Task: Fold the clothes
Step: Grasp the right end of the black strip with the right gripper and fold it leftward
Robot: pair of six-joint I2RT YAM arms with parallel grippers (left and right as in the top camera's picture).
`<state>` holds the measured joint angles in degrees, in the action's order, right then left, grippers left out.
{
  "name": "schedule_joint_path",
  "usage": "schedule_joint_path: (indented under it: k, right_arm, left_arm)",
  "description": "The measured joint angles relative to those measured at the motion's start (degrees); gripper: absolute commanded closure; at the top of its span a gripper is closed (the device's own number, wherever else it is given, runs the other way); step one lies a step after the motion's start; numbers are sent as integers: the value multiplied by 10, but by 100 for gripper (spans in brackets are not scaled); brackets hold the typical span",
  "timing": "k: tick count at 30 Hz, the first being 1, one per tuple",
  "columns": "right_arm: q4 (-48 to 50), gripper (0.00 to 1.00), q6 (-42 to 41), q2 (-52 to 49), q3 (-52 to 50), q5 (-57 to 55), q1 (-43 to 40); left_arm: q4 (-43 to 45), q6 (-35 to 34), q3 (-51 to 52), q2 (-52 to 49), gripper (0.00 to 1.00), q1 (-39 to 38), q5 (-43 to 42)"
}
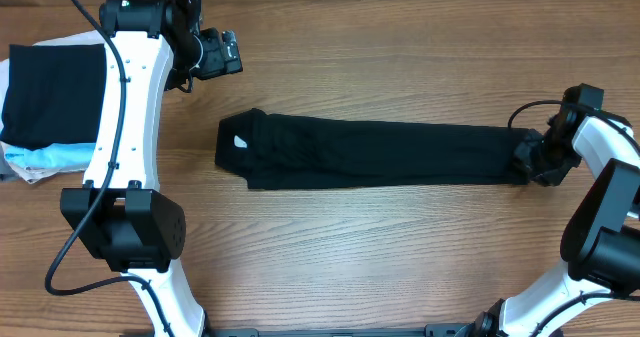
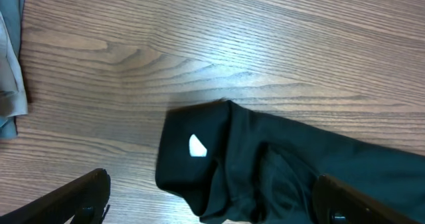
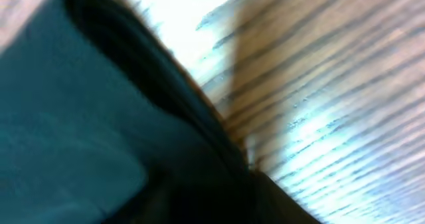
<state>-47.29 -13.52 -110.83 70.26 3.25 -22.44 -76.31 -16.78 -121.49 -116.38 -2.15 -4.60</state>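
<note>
The worktop (image 1: 400, 257) is bare brown wood, and it fills every view. Across its middle lies the black T-shirt (image 1: 380, 154), folded into one long narrow band that runs from left of centre almost to my right arm. The band lies flat, and its left end is doubled over into a thicker, rounded lump.

At the far left edge sits a stack of folded clothes (image 1: 50, 97), partly under my left arm. It has a dark piece on top, with pale blue and white showing beneath. The stack is well apart from the T-shirt.

My left pincer (image 1: 218, 53) hangs over bare wood, up and to the left of the shirt's left end, touching nothing. Its wrist camera shows it spread wide: the two dark fingers (image 2: 80, 197) stand at the bottom corners of that view, far from each other. The doubled end of the shirt lies on the wood below them.

My right pincer (image 1: 528, 159) is low at the shirt's right end, right against the cloth. The overhead view shows its jaws. Its own camera gives only a blur of dark fabric (image 3: 99, 117) pressed close, with wood grain beside it. I cannot tell whether the pincer is spread, pressed together or pinching the cloth.

Smallest of all is the white logo (image 2: 197, 145) on the folded left end of the shirt, facing up.
</note>
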Motion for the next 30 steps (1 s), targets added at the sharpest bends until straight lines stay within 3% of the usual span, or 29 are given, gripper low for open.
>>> schedule_joint_path:
  k: [4, 6, 8, 10, 20, 30]
  right_arm:
    - [2, 42, 1, 0, 0, 4, 3]
    - [1, 58, 2, 0, 0, 2, 3]
    - [1, 82, 0, 0, -2, -1, 2]
    - [3, 96, 0, 0, -3, 5, -1]
    - [-12, 96, 9, -2, 13, 7, -16]
    - [-90, 96, 40, -8, 124, 26, -103]
  left_arm:
    - [-1, 0, 0, 0, 0, 0, 2]
    - [-1, 0, 0, 0, 0, 0, 2]
    - [-1, 0, 0, 0, 0, 0, 2]
    - [-2, 0, 0, 0, 0, 0, 2]
    - [-2, 0, 0, 0, 0, 0, 2]
    - [-2, 0, 0, 0, 0, 0, 2]
